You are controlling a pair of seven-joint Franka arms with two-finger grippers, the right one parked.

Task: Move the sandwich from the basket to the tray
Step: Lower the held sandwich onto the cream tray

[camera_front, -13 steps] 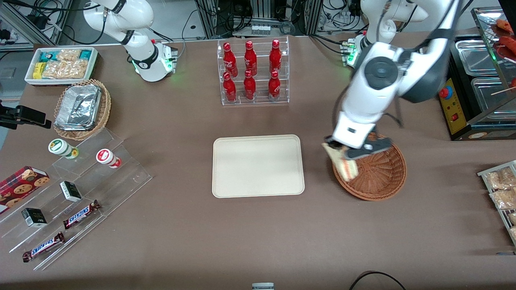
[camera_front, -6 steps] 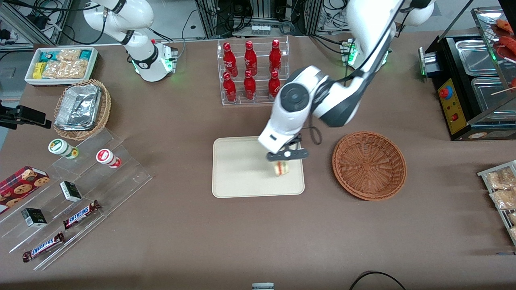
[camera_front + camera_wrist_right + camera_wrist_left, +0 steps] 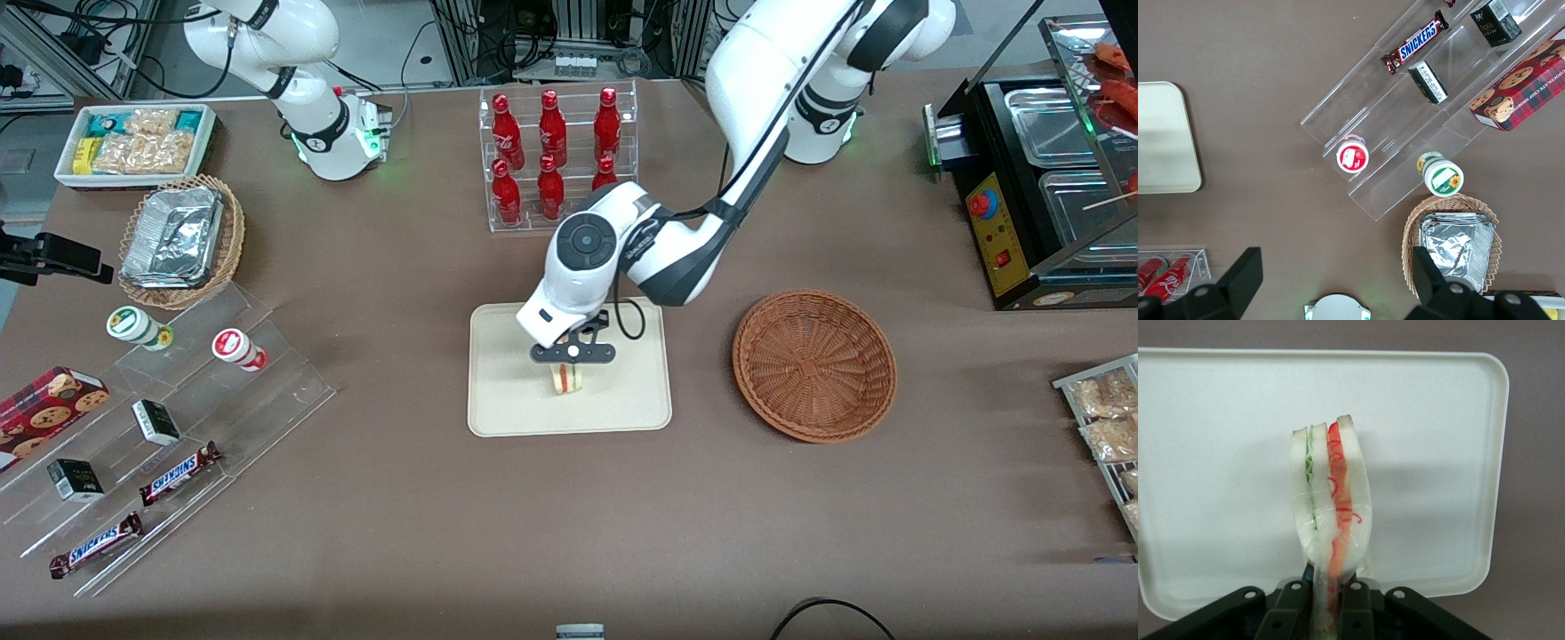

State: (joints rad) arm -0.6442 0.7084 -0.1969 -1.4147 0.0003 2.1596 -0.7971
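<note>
Gripping the sandwich [image 3: 1331, 500] edge-on, the gripper [image 3: 571, 354] hung over the tray [image 3: 507, 391]; lowering until bread touched, then releasing, seemed best.

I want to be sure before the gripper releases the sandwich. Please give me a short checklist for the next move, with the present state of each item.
1. Sandwich held by the gripper: ok, the fingers are shut on its lower end in the wrist view.
2. Gripper above the tray: ok, the sandwich hangs over the tray's inner area, not its rim.
3. Landing spot bare: ok, nothing else lies on the tray.
4. Sandwich touching the tray: not yet, it hangs clear above the surface.
5. Basket emptied: ok, nothing is in it.
6. Bottle rack away from the gripper: ok, it stands farther from the front camera than the tray.
</note>
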